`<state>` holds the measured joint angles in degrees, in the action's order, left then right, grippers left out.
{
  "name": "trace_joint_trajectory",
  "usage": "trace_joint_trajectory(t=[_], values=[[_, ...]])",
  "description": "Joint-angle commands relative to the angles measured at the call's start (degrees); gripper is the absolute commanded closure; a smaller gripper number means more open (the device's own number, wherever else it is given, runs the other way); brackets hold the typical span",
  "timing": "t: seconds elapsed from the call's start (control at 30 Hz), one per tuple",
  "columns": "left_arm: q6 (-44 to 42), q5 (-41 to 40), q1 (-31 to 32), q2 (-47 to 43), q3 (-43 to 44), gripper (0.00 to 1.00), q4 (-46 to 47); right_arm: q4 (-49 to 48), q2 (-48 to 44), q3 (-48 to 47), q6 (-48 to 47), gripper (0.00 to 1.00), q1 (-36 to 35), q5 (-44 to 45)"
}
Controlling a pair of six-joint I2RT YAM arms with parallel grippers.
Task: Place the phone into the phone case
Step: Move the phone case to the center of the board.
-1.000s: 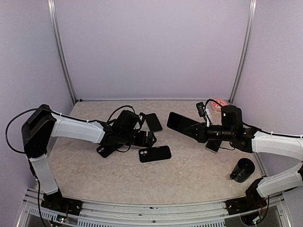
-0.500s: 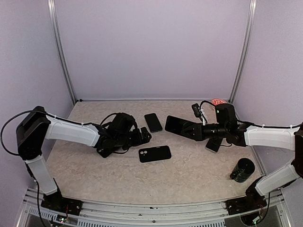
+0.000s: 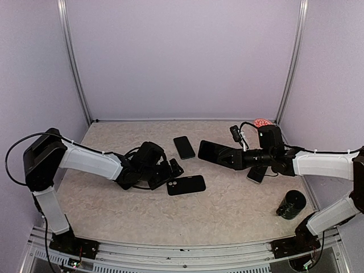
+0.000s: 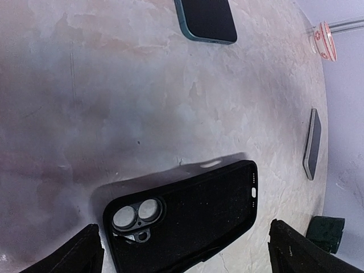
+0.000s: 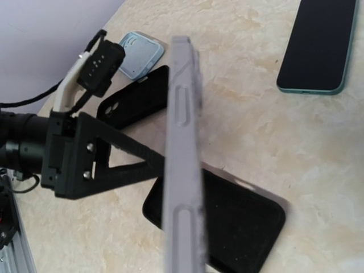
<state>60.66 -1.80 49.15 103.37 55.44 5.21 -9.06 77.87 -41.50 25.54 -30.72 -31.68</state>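
The phone case (image 3: 186, 185) is matte black and lies flat on the table near its middle, long side running left to right. Its camera cutout, two round holes with a smaller one beside them, sits at the left end (image 4: 187, 213). Its open side faces up. The phone (image 3: 215, 151) is a dark slab with a pale grey side rail bearing long buttons (image 5: 183, 142). It is clamped at its right end in the right gripper (image 3: 234, 158), tilted, clear of the table, behind and to the right of the case and apart from it.
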Motion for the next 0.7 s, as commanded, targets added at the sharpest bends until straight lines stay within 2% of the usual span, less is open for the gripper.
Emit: trace_joint_trajectory(t=[0.0,0.27,0.67], values=[[1.66,1.54,0.95,2.10,0.48,0.01,1.18,-0.08,-0.52,-1.30,-0.43,1.00,0.64,0.44],[1.74,2.24,0.95,4.32,1.38,0.01,3.30,2.98,1.22,-2.97,-1.05,1.00,0.83,-0.67],[-0.90,4.26,-0.12,8.99,7.83,0.01,5.30,7.26,4.98,-3.90,-0.60,1.00,3.98,-4.10]])
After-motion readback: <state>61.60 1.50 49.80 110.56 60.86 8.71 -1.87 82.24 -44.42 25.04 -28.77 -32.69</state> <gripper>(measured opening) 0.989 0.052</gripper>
